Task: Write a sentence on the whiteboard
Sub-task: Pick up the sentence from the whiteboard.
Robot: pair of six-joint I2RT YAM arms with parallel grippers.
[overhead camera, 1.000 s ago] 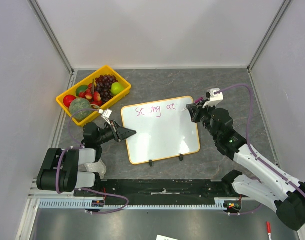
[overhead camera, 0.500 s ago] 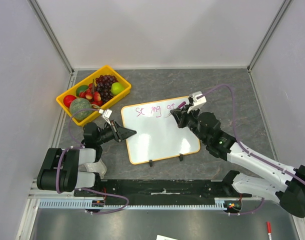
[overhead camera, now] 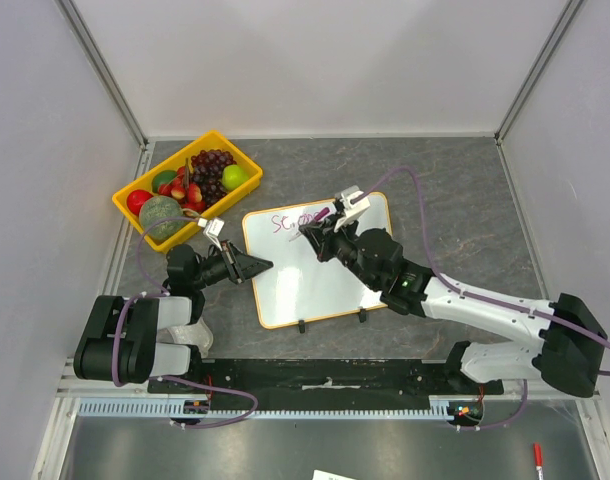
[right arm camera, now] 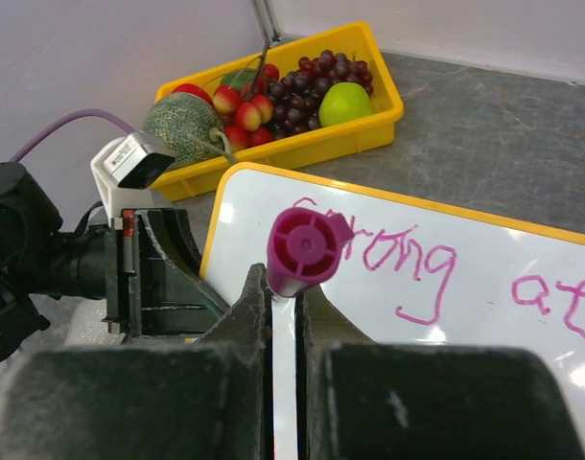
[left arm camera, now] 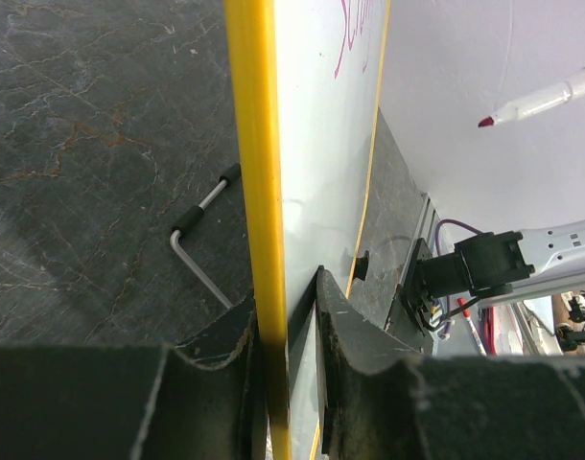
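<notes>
Top external: places the whiteboard (overhead camera: 320,285) mid-table between the two arms, far-left corner toward the yellow fruit tray (overhead camera: 239,152), two black clip feet (overhead camera: 301,325) at the near edge. Looks light, thin and stiff, with a glossy face. Probably prone to skating on the stone-patterned table (overhead camera: 455,180) under pen pressure. Best taken by the orange-yellow edge, never across the writing area, where a finger would likely smear fresh ink. Carries the sentence (overhead camera: 288,223) in magenta along the far edge, partly hidden here behind the right gripper (overhead camera: 320,230). Pinned at the left edge by the left gripper (overhead camera: 257,265).

Left wrist: confirms that hold, jaws pressed on either side of the yellow edge. Alone gives the writing tip of the marker (left arm camera: 537,101), apparently clear of the board face, though contact hard to judge from this angle. Also gives a bent wire leg (left arm camera: 201,240) with black tips at the board's back, unseen from above.

Right wrist: reads "strong at" plainly, which neither other view manages. Shows the right fingers clamped on the white marker barrel, magenta cap end toward the lens, tip hidden. Picks out melon, grapes and a green apple in the tray.
</notes>
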